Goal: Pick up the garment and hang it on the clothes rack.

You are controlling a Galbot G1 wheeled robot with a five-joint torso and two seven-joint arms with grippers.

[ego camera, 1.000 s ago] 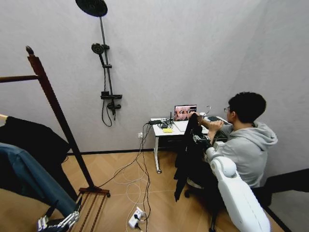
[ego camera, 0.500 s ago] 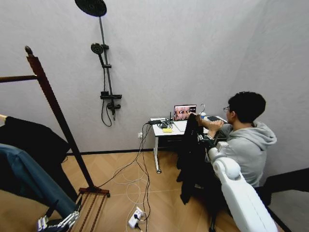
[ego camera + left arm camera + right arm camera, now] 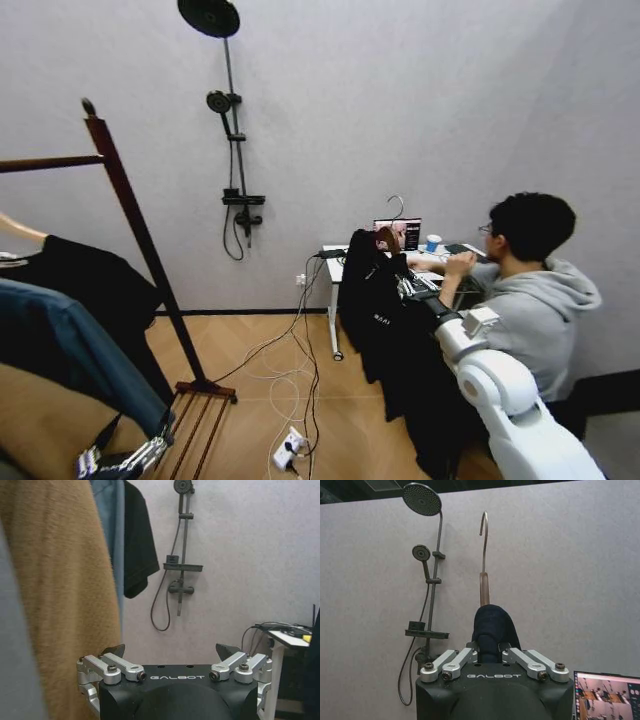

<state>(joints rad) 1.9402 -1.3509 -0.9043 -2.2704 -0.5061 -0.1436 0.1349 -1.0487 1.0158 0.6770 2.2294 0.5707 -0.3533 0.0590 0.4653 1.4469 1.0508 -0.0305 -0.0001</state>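
The garment [image 3: 372,305], a black top with small pale chest lettering, hangs from a wooden hanger whose metal hook [image 3: 397,205] stands upright. My right gripper [image 3: 408,285] is shut on its shoulder; in the right wrist view the gripper [image 3: 490,647] pinches the dark fabric just below the hook [image 3: 483,530]. The clothes rack [image 3: 135,235] stands at the left, its rail [image 3: 50,163] well apart from the garment. My left gripper [image 3: 120,462] stays low beside the rack's slatted shelf [image 3: 195,420]. In the left wrist view the gripper [image 3: 171,652] is open and holds nothing.
A plain black garment [image 3: 90,285], a blue shirt [image 3: 70,350] and a brown coat [image 3: 40,420] hang on the rack. A person [image 3: 535,290] sits at a desk [image 3: 335,258] right behind the garment. Cables and a power strip [image 3: 288,447] lie on the floor; a shower pole [image 3: 235,130] is on the wall.
The camera has shifted, moving the whole scene rightward. My right arm has raised the garment and carried it left, still in front of the desk; its hook now stands above the laptop.
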